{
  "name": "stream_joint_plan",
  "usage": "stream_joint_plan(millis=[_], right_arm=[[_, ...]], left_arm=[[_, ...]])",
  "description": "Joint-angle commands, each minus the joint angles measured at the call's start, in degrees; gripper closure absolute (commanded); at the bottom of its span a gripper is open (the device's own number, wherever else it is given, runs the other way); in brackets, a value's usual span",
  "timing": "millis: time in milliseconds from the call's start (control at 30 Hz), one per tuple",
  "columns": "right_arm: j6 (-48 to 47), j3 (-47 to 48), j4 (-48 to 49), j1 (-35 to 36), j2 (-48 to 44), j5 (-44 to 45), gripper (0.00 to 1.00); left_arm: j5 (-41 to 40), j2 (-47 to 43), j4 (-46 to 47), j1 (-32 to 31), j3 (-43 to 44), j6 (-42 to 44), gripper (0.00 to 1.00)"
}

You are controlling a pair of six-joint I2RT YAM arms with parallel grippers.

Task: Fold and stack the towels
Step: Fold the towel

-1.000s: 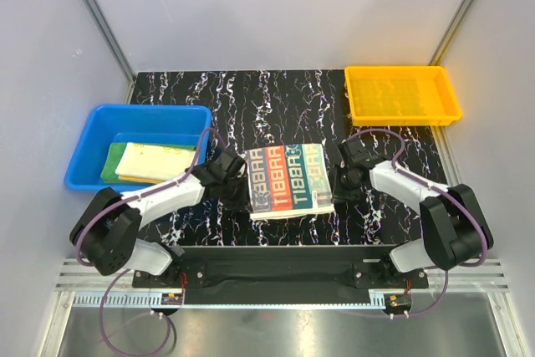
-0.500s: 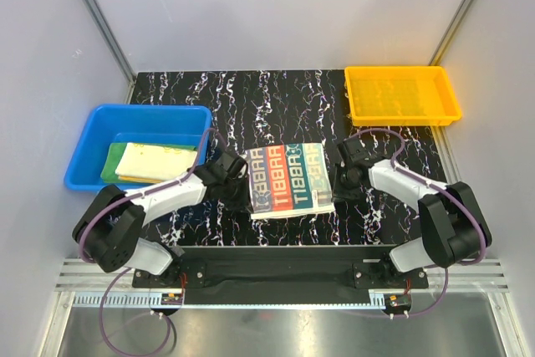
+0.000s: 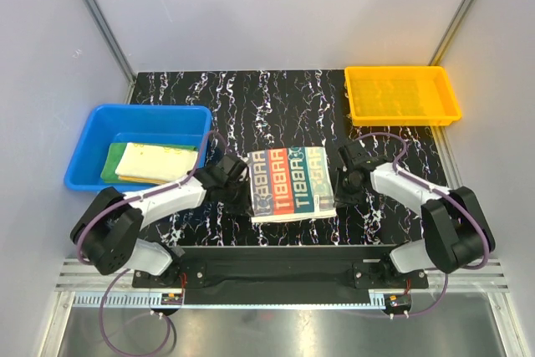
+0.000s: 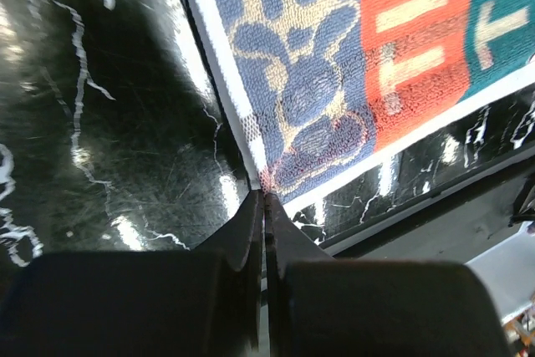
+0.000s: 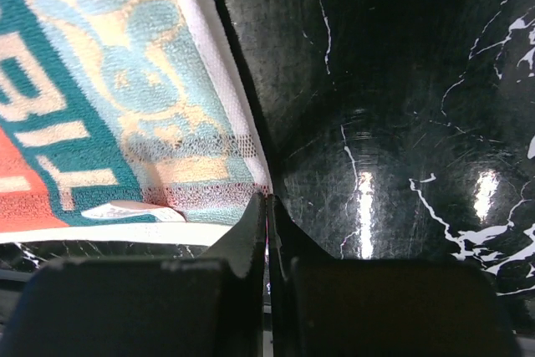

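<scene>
Centre of the top view: the folded RABBIT towel (image 3: 291,183) lies flat on the table (image 3: 276,102), its long axis running left to right between my two arms. The left pincer (image 3: 242,183) is closed to a sliver on the towel's left hem, near its lower corner. The right pincer (image 3: 337,185) is pinched the same way on the right hem. The green towel (image 3: 111,162) and crocodile towel (image 3: 155,162) sit stacked in the blue bin (image 3: 92,135) at frame left. I judge the towel must travel leftward, and the left arm is nearer that bin.
</scene>
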Motion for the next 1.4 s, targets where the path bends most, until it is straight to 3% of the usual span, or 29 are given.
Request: stream_joint_plan(millis=[0,67,133,233,400,567,733,1000,1200,1367], right_arm=[[1.3,0.2,1.3,0.1,1.5,2.8,1.00],[1.6,0.3,1.3,0.1,2.1,3.2,1.00],[1.6,0.3,1.1,0.1,2.5,3.0,1.00],[1.6,0.4,0.3,0.1,2.1,2.9,0.82],[1.7,2.7,-3.6,0.1,-0.8,3.7,0.70],[1.9,6.3,-3.8,0.1,-3.5,2.3,0.70],[2.0,4.2,3.6,0.1,-0.6,-5.3,0.70],[5.6,-4.5,10.4,0.1,2.1,-1.1,0.73],[7.0,-5.1,8.1,0.1,-5.0,-1.2,0.73],[-0.1,5.7,7.8,-0.4,-2.4,-0.4,0.70]], left_arm=[[0.5,1.5,2.5,-0.4,-1.2,0.3,1.00],[0.6,1.9,2.9,-0.6,-1.3,0.4,1.00],[0.4,1.9,3.0,-0.7,-1.5,0.4,0.87],[0.5,1.9,1.9,-0.8,-1.3,1.2,0.72],[-1.0,0.1,-3.9,-0.7,4.8,4.5,0.55],[-7.2,6.4,-9.8,1.1,16.5,10.5,0.53],[-5.5,14.8,-8.7,2.5,26.2,16.9,0.53],[-8.2,30.1,-10.2,7.6,35.7,21.1,0.53],[-6.5,32.4,-12.7,8.8,41.7,22.8,0.53],[-5.6,31.4,-13.0,8.9,44.9,23.7,0.52]])
